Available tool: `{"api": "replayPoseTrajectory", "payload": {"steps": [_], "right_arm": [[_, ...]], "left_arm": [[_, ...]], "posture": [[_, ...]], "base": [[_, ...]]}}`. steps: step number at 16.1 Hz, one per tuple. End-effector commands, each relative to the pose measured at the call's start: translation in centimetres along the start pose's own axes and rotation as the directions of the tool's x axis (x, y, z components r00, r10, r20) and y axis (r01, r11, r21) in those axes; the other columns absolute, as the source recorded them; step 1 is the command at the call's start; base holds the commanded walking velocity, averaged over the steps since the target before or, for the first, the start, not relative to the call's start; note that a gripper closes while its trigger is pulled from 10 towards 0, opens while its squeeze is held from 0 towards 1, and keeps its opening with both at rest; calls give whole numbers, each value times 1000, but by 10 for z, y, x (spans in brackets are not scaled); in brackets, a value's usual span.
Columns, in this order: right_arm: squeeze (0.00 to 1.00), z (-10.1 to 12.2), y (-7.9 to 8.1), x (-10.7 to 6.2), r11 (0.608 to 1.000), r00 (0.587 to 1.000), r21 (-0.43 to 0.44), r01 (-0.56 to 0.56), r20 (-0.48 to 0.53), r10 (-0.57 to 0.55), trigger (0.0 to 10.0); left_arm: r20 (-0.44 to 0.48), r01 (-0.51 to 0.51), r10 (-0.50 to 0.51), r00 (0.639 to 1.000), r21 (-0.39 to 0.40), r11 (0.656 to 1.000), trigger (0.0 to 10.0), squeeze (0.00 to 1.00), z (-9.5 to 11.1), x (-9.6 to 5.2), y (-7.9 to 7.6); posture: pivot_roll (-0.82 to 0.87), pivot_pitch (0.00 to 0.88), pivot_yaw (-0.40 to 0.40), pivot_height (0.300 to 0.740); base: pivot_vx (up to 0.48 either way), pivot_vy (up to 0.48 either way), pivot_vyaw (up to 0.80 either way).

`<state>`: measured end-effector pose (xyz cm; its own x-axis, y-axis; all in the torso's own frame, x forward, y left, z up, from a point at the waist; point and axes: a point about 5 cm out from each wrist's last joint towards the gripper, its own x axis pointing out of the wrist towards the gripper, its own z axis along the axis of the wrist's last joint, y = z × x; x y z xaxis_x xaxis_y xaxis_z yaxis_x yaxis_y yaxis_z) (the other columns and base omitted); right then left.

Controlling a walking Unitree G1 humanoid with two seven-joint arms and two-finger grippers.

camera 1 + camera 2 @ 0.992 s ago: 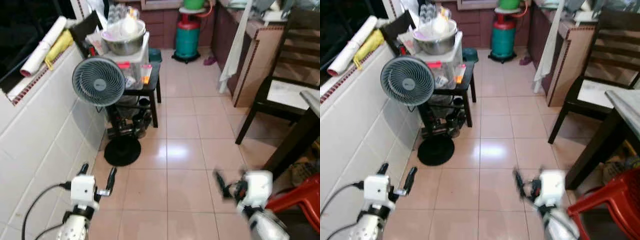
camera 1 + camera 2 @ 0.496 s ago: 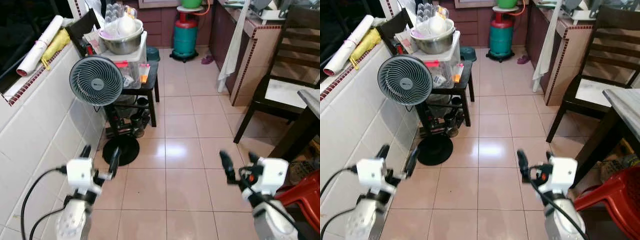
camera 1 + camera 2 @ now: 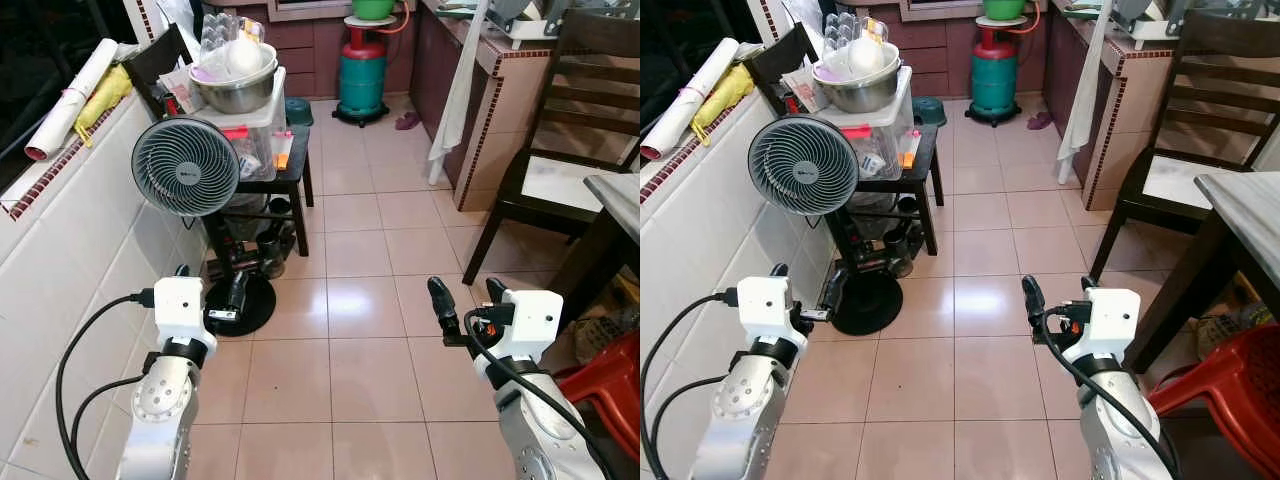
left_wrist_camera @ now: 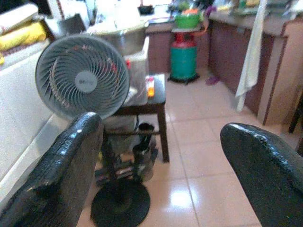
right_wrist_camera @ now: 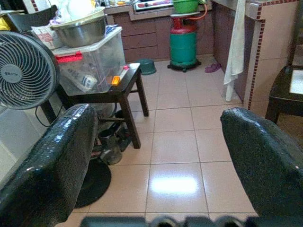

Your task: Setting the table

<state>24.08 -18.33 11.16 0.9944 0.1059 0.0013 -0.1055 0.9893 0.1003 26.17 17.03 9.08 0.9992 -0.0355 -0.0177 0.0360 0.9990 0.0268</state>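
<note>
My left gripper [image 3: 208, 285] is held open over the tiled floor, in front of the standing fan [image 3: 185, 167], with nothing between its fingers. My right gripper [image 3: 466, 295] is also open and empty, raised at about the same height over the floor. The corner of the grey-topped dining table [image 3: 1245, 215] shows at the right edge, with a dark wooden chair [image 3: 570, 130] beyond it. The left wrist view looks between the left fingertips [image 4: 61, 175] at the fan [image 4: 83, 80]. The right wrist view looks past the right fingertips [image 5: 265, 161] at the floor.
A small black side table [image 3: 290, 170] behind the fan carries a plastic box and a metal bowl [image 3: 235, 85]. A green gas cylinder [image 3: 360, 75] stands at the far end. A white towel [image 3: 455, 90] hangs off the counter. A red plastic chair [image 3: 610, 385] is low right. A tiled wall [image 3: 70, 260] runs along the left.
Both arms have come up, so the two grippers stand higher and sharper in view than a second ago. The camera has shifted slightly. Both grippers stay open.
</note>
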Motion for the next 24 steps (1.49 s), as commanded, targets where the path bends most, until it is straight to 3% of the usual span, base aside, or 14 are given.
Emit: {"api": "replayPoseTrajectory", "payload": {"steps": [1,5,9,14,18,22,24], "right_arm": [[0,-1,-2,1,1000,1000,-15,22,-7,-22,10000],[0,-4,-6,-5,998,998,-24,58,-14,-59,10000],[0,-6,-9,-16,998,998,-30,53,-35,-54,10000],[0,-14,-5,-20,998,996,-25,58,-64,-59,10000],[0,-29,-13,-17,981,973,-7,192,-129,-191,10000],[0,-36,-5,-14,987,976,13,157,-152,-154,10000],[0,-37,-5,-12,988,979,-16,151,-133,-152,10000]], "left_arm": [[-95,-46,48,994,21,999,10000,0,-10,-7,11],[-144,-74,74,987,3,997,10000,0,-19,-22,21],[-139,53,-60,989,-48,997,10000,0,-22,-24,6],[-137,82,-88,987,-48,995,10000,0,-30,-29,2],[-151,-74,69,986,-29,997,10000,0,-36,-26,19],[-184,-31,17,983,-72,997,10000,0,-44,-24,12],[-150,-42,37,988,-34,999,10000,0,-45,-20,13]], "posture": [[-87,0,97,740],[-74,0,89,740],[-83,0,87,740],[-86,0,86,740],[-82,0,91,740],[-82,0,94,740],[-84,0,96,740]], "base": [[0,0,0],[0,0,0],[0,0,0],[0,0,-289],[0,0,0],[0,0,0],[0,0,0]]}}
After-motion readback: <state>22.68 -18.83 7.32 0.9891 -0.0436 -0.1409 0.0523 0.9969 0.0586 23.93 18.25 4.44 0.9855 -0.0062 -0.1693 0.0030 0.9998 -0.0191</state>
